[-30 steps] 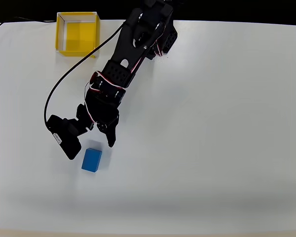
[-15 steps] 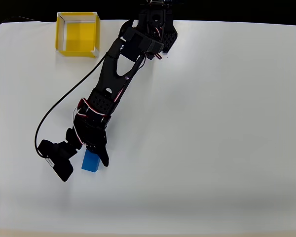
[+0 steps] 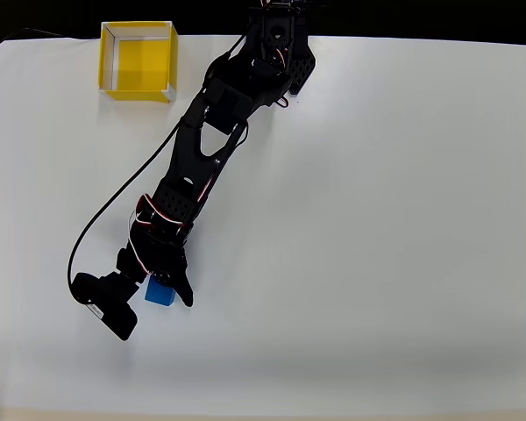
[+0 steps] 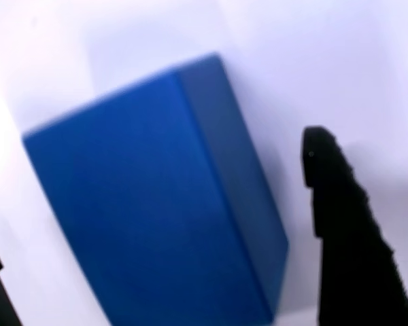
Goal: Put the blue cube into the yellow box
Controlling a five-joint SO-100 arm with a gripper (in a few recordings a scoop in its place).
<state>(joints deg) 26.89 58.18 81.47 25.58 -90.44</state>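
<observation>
Blue and matte, the blue cube [image 3: 160,294] is a plain, slightly oblong block with crisp edges, sitting on the smooth white worktop [image 3: 377,228] between the black jaws [image 3: 154,305], which stand parted around it. Close up, a gap of white shows between the cube's [image 4: 156,197] side face and the serrated fingertip [image 4: 343,217]. Well beyond the jaws lies the yellow box [image 3: 138,60], square with thin whitish rims.

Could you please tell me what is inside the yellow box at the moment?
In the overhead view the yellow box holds nothing: its bare yellow floor shows, rimmed by whitish walls. The blue cube sits on the table far from it, partly covered by the gripper, so its top is mostly hidden.
</observation>
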